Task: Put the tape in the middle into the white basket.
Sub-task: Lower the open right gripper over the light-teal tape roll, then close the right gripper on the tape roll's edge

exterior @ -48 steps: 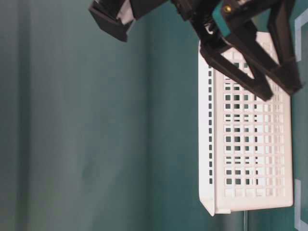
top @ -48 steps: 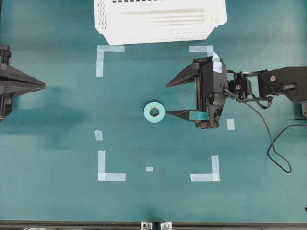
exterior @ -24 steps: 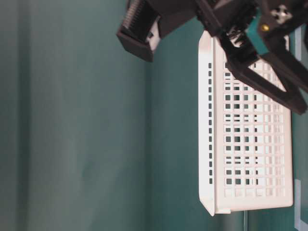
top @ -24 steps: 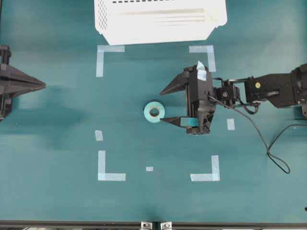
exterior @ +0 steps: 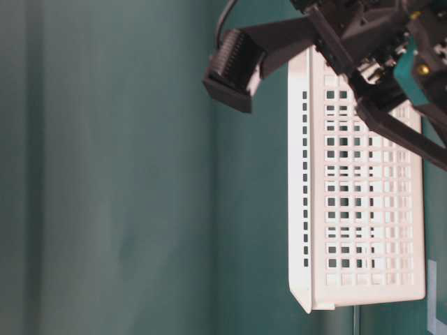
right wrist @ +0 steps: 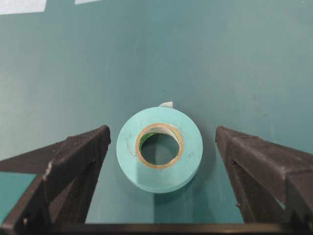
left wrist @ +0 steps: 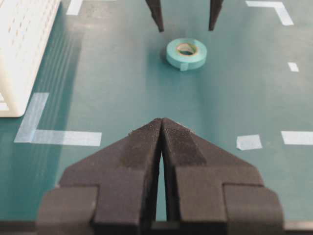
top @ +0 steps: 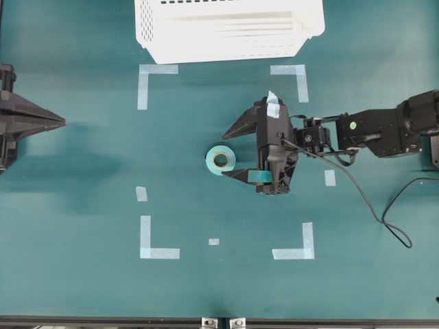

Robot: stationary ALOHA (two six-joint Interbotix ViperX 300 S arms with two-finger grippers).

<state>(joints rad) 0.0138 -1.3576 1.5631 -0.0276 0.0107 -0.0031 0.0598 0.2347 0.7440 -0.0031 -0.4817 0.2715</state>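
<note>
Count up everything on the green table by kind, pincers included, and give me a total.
Turquoise tape roll: 1
White basket: 1
Pincers, the left pincer and the right pincer: 2
L-shaped corner marks: 4
Small pale-blue strips: 3
Total: 11

teal table (top: 82, 288) — tape (top: 220, 160), white basket (top: 226, 31), pale corner marks (top: 156, 247) on it.
</note>
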